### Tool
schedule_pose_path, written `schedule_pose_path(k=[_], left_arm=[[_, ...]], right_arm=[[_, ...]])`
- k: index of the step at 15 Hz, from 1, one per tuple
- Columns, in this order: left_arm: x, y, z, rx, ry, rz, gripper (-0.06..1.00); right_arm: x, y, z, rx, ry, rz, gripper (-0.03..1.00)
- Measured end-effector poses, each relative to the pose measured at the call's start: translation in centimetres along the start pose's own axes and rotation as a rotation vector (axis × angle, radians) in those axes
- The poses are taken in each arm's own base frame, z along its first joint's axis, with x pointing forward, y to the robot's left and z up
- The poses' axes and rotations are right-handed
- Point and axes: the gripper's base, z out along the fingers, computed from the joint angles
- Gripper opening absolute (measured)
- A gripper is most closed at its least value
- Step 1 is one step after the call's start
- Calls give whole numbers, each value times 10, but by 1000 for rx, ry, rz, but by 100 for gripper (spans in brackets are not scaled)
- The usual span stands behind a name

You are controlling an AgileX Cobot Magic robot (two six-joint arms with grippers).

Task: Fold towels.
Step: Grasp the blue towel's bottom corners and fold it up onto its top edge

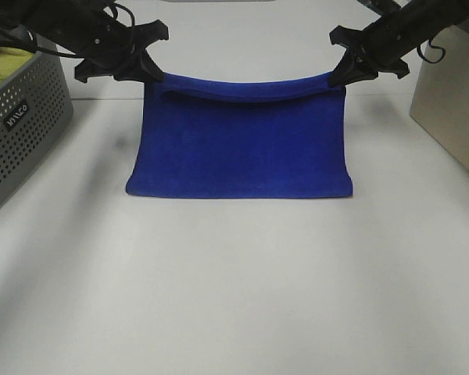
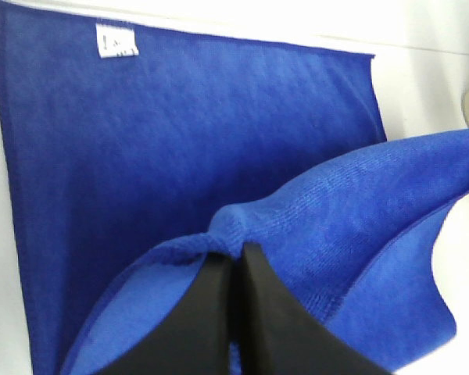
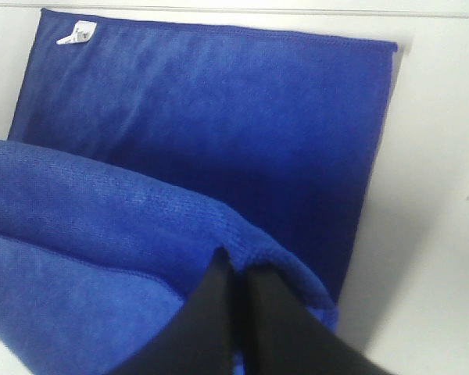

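Note:
A blue towel (image 1: 242, 148) hangs from both grippers over the white table, its far edge resting on the table. My left gripper (image 1: 144, 76) is shut on the towel's near left corner and my right gripper (image 1: 340, 78) is shut on its near right corner, both lifted above the table. In the left wrist view the black fingers (image 2: 258, 312) pinch a fold of the towel (image 2: 180, 141), and a white label (image 2: 116, 41) shows near one corner. In the right wrist view the fingers (image 3: 258, 320) pinch the towel's edge (image 3: 219, 133) too.
A grey perforated basket (image 1: 19, 125) with yellow-green cloth (image 1: 4, 62) inside stands at the left edge. A beige box (image 1: 453, 94) stands at the right edge. The white table (image 1: 234, 297) spreads in front of the towel.

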Motion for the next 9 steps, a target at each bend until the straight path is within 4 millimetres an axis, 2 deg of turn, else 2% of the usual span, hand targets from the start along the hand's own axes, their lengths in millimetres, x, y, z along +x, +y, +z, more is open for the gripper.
schedule_pose_path(k=[1,3,5,9], left_arm=[[-1,2,5,-5,-3,5,1],[-6,13,23,-30,-58,15,1],[-8,23,33,-63,-125,20,1],[-11,33,44,-102,-211,32,1]], right_arm=[[-2,-2,3,2,-9,-4,1],[-1,-16,23,21,-40,7,1],[-3,-24,31,46,-94,17,1],[-10,-23,40,67,-185,9,1]])
